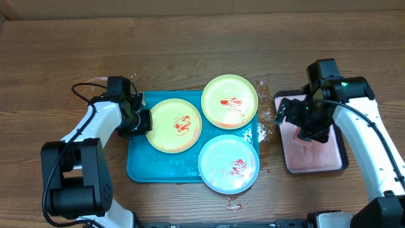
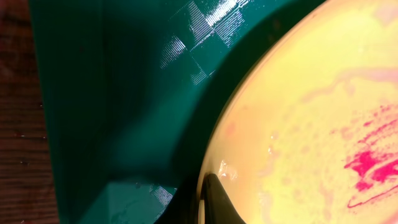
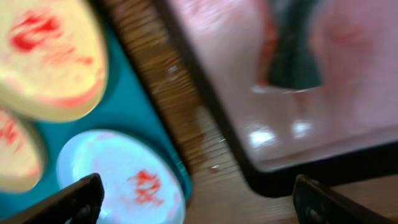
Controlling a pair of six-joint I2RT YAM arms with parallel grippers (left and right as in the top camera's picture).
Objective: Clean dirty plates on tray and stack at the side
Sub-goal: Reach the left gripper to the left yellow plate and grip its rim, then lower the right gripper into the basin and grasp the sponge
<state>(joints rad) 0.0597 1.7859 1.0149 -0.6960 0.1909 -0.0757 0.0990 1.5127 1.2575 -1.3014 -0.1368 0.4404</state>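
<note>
Three plates smeared with red sauce lie on the teal tray (image 1: 142,168): a yellow-green one on the left (image 1: 174,125), another yellow-green one at the upper right (image 1: 230,101), and a pale blue one at the front (image 1: 228,163). My left gripper (image 1: 143,120) is shut on the left plate's rim (image 2: 214,149), one finger above it and one below (image 2: 202,191). My right gripper (image 1: 296,118) hangs open and empty over the left edge of the pink tray. Its wrist view shows the pale blue plate (image 3: 118,174) below the left finger.
A black-rimmed pink tray (image 1: 316,158) sits to the right of the teal tray, with a dark upright object (image 3: 292,62) in it. Wet spots and a red smear (image 1: 233,206) mark the wood near the tray's front and right edges.
</note>
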